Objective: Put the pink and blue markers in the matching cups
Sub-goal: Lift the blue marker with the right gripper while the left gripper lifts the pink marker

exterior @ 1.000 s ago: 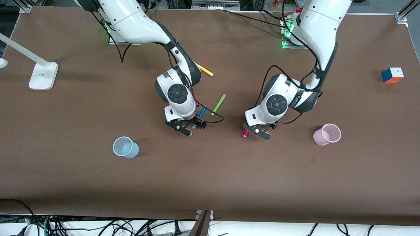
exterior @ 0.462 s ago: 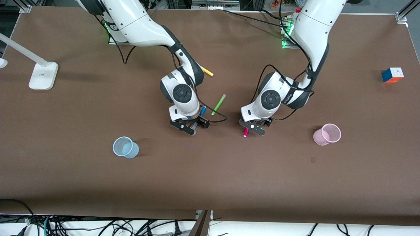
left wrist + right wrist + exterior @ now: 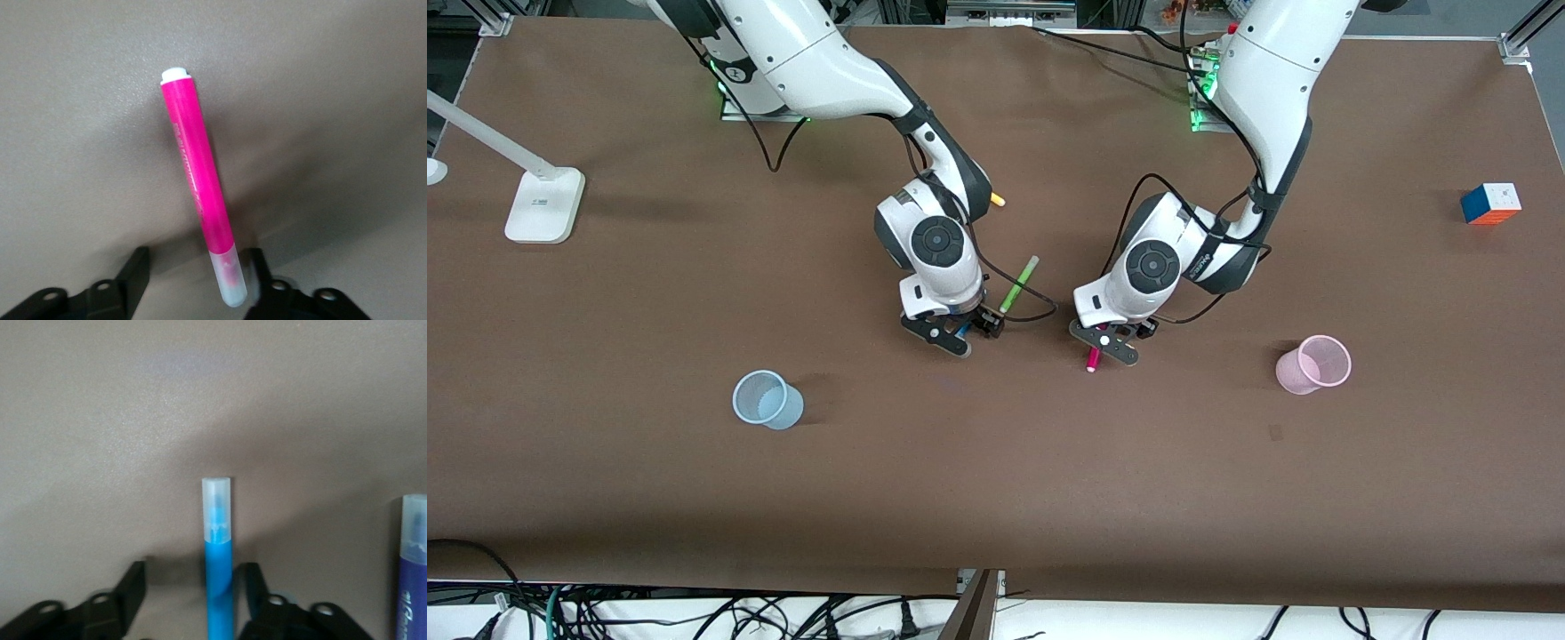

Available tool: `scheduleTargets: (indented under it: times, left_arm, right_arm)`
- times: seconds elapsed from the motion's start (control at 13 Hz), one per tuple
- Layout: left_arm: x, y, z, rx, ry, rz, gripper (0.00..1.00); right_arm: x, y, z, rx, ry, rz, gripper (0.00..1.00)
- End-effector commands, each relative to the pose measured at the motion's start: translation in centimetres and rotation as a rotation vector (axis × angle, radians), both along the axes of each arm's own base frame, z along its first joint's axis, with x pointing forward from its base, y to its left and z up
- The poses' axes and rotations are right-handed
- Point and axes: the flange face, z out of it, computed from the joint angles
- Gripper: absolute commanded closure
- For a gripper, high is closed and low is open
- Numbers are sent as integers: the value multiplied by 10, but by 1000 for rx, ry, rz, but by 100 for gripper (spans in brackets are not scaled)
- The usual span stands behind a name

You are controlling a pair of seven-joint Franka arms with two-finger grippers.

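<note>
The pink marker lies on the brown table with its pale cap end between my left gripper's open fingers, close to one of them. In the front view only its tip shows below my left gripper. The blue marker lies between my right gripper's open fingers, cap pointing away, near one finger. My right gripper hides most of it in the front view. The pale blue cup stands toward the right arm's end, the pale pink cup toward the left arm's end.
A green marker lies beside my right gripper, and a yellow marker's tip shows by the right arm. A purple marker lies beside the blue one. A colour cube and a lamp base sit near the table's ends.
My right gripper has shifted toward the left arm's end, covering the blue marker. My left gripper has shifted toward the right arm's end, over the pink marker. The markers have not moved.
</note>
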Motion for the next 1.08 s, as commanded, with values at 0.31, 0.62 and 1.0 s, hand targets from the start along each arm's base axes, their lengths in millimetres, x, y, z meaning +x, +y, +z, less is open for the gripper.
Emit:
scheduleTargets:
  times: [0.31, 0.62, 1.0]
  left_arm:
    - [-2, -5, -1, 8, -11, -6, 100]
    - [6, 3, 29, 34, 7, -11, 99]
    - [44, 63, 96, 97, 170, -63, 98]
  right_arm:
    - [7, -10, 1, -11, -4, 29, 100]
    - [33, -57, 79, -53, 84, 100, 100]
    - [66, -161, 180, 49, 200, 182, 100]
